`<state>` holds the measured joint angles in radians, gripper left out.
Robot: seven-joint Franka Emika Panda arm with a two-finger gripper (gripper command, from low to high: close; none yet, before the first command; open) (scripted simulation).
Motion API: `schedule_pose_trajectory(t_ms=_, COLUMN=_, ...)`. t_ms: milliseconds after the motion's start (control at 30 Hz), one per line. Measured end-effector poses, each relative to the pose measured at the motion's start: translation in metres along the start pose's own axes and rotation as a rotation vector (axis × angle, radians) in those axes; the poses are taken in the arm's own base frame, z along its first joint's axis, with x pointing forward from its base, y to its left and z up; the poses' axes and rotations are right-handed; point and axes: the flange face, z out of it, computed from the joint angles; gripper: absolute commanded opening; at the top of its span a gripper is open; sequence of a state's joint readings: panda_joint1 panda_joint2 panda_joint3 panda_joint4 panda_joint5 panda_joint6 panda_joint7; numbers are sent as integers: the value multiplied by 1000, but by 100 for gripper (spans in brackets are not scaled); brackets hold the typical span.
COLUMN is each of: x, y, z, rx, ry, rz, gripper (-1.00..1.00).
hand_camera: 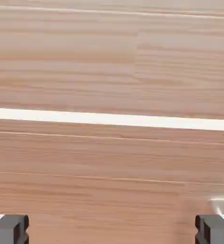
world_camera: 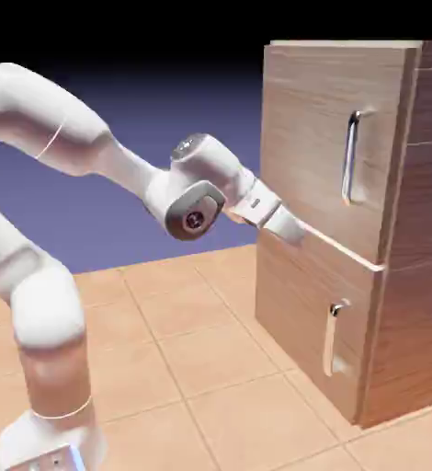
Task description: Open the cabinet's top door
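The brown wood-grain cabinet [world_camera: 413, 304] stands at the exterior view's right. Its top door [world_camera: 312, 120] is the larger upper panel, and a long vertical silver bar handle [world_camera: 351, 156] sits near its right side. My gripper [world_camera: 293, 230] is at the front face, by the left end of the pale seam [world_camera: 348, 253] between the two door panels, well left of and below the handle. In the hand view, wood grain fills the picture, crossed by the pale strip [hand_camera: 112, 119]. The gripper [hand_camera: 112, 231] is open, its grey fingertips [hand_camera: 10, 229] far apart with nothing held between them.
The shorter lower door [world_camera: 302, 322] carries a small silver handle [world_camera: 333, 336]. The cabinet rests on a tan tiled floor [world_camera: 192, 359]. My white arm [world_camera: 82, 138] reaches in from the lower left.
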<state>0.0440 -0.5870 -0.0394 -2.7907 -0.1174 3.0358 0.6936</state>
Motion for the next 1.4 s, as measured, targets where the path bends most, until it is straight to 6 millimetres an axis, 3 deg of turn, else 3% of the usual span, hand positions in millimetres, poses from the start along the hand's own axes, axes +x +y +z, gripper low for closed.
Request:
schedule_pose_trajectory(t_ms=333, x=21, y=-31, z=-38, rx=50, ry=128, rz=-535, gripper=0)
schedule_pose_trajectory(t_ms=667, x=36, y=-42, z=-72, rx=32, ry=286, rz=-1045, gripper=0)
schedule_pose_trajectory(t_ms=1033, x=53, y=-33, z=-97, rx=-78, ry=467, rz=-1575, gripper=0)
schedule_pose_trajectory(t_ms=1400, x=71, y=-4, z=-104, rx=-287, ry=621, rz=-2067, gripper=0)
